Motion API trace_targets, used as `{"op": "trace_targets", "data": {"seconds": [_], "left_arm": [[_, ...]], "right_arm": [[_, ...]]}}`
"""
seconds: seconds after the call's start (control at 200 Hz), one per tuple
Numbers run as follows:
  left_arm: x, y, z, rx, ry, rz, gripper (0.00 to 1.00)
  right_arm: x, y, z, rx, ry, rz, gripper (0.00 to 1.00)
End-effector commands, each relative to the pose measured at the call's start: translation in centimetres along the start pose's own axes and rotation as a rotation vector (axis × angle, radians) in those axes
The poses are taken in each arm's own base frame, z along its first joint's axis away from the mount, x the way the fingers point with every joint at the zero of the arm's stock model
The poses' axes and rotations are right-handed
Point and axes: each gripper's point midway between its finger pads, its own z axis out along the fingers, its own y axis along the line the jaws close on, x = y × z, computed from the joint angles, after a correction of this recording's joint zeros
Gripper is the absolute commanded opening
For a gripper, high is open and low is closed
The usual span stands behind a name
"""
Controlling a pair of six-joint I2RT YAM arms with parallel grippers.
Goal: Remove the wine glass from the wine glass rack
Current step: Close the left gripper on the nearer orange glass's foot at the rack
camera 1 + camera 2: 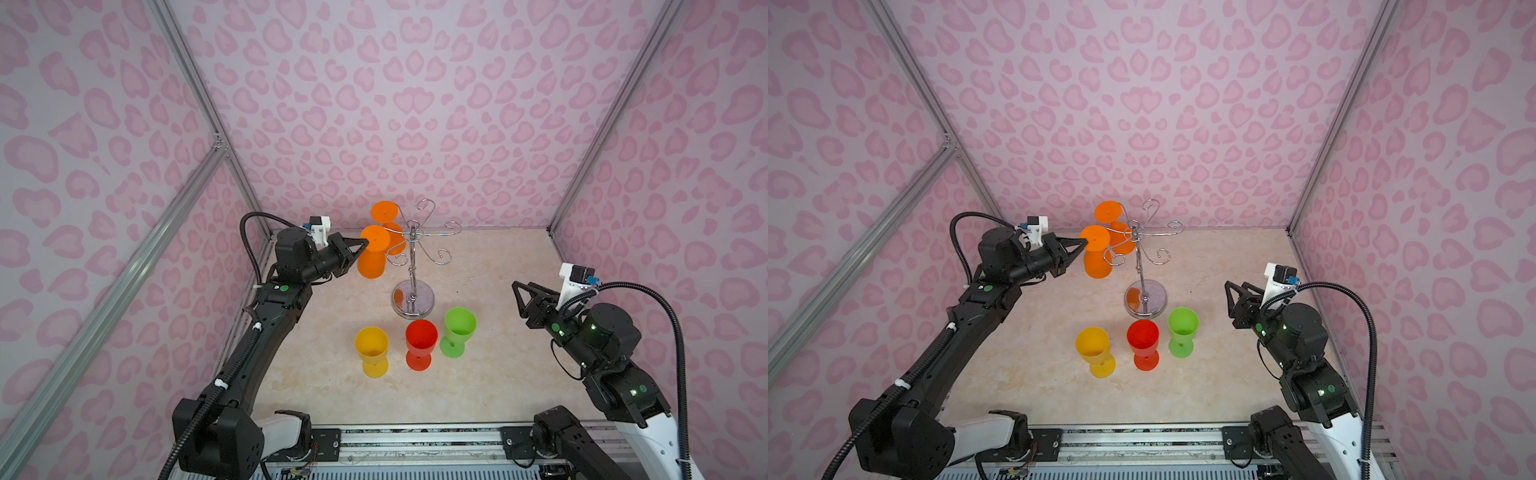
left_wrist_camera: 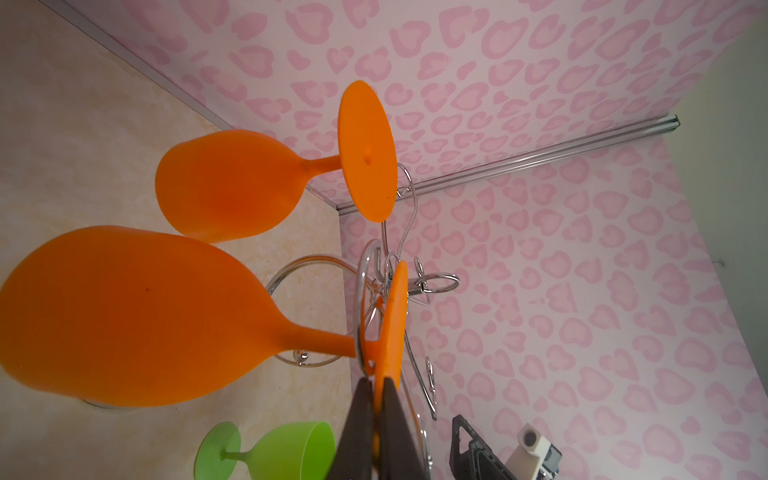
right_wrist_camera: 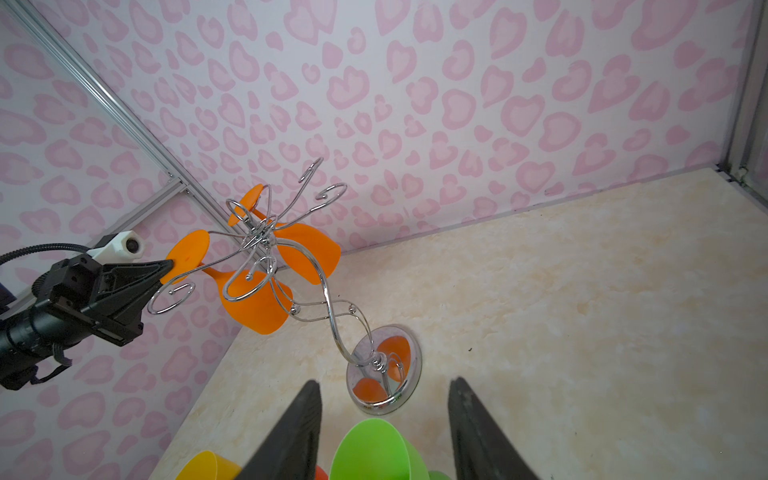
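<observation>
The chrome wine glass rack (image 1: 412, 266) stands at the back middle of the table in both top views. Two orange wine glasses hang upside down from its arms on the left side. My left gripper (image 1: 365, 245) is shut on the rim of the flat foot of the nearer wine glass (image 1: 372, 259). In the left wrist view the fingers (image 2: 359, 415) pinch that foot edge-on, with the bowl (image 2: 137, 316) hanging beside them. The farther orange glass (image 2: 232, 183) hangs behind it. My right gripper (image 1: 515, 286) hovers open at the right with nothing between its fingers, facing the rack base (image 3: 384, 370).
Three glasses stand upright in front of the rack: yellow (image 1: 371, 347), red (image 1: 421, 340) and green (image 1: 459, 328). The green one shows at the bottom edge of the right wrist view, between the fingers. Pink patterned walls with metal frame bars close the table on three sides.
</observation>
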Motion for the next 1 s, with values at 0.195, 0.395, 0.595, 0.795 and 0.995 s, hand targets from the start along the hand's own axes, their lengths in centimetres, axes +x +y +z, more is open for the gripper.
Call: {"op": "trace_targets", "data": {"seconds": [0.195,0.395,0.595,0.795,0.995], "left_arm": [[-0.3,-1.7,-0.4,0.048,0.001,-0.068,0.03],[-0.7,-2.6,-0.9,0.065,-0.013,-0.106,0.03],[-0.8,-3.4,-1.4,0.076,-0.024,-0.110,0.03],[-1.1,-3.1,-1.0,0.071,-0.024,-0.125,0.03],[-1.4,-3.1,-0.9,0.065,-0.032,-0.118,0.03]], "right_arm": [[0.3,-0.1,0.2,-0.010,0.008,0.015,0.50],[0.5,-0.2,0.3,-0.011,0.011,0.024,0.50],[0.5,-0.3,0.4,-0.014,0.010,0.031,0.50],[0.4,-0.4,0.5,-0.021,0.007,0.034,0.50],[0.4,-0.5,0.4,-0.020,0.007,0.035,0.50]]}}
